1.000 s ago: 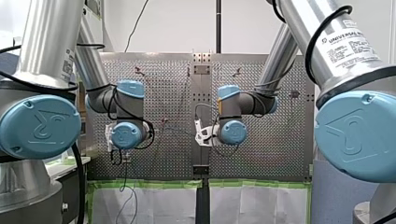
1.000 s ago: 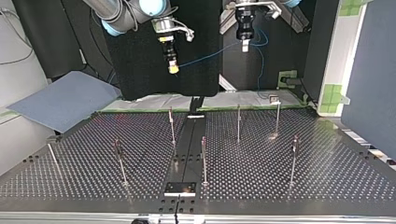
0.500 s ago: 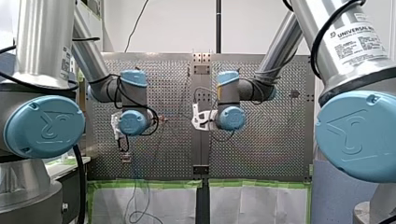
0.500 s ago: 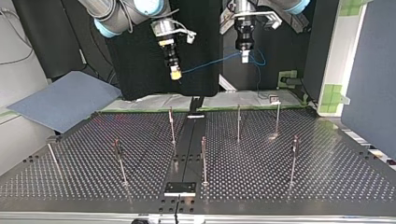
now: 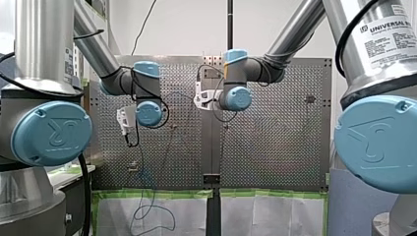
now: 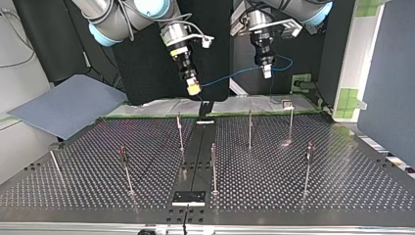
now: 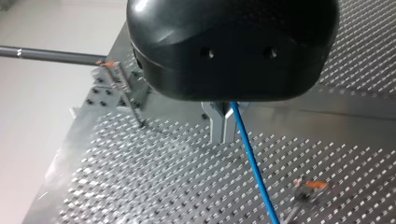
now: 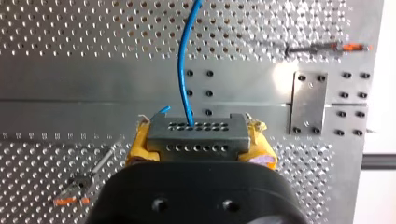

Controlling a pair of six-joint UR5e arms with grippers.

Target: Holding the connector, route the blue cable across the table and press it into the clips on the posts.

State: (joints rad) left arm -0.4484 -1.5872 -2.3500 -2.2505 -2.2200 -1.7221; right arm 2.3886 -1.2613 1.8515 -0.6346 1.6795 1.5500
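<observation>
In the right wrist view my right gripper (image 8: 198, 151) has its yellow pads shut on a grey connector (image 8: 196, 133), and the blue cable (image 8: 182, 60) leaves the connector's far face. The top view shows this gripper (image 6: 194, 89) near the table's far edge, tilted towards the view's right. From it the blue cable (image 6: 230, 76) runs to my left gripper (image 6: 267, 73). In the left wrist view the metal fingers (image 7: 219, 126) are shut on the cable (image 7: 252, 163), which passes on ahead over the perforated table. Slack cable (image 5: 147, 196) hangs below the table edge in the front view.
Several thin posts with clips stand on the table, among them one (image 6: 180, 132) under my right gripper, one (image 6: 250, 128) below my left gripper and one (image 6: 213, 166) nearer the camera. A black rail (image 6: 195, 156) runs down the table's middle. A blue-grey sheet (image 6: 63, 105) lies at the top view's left.
Both arms have moved out from the far edge towards the table, lower in the top view. My right gripper has shifted towards that view's right, and more cable has been drawn up.
</observation>
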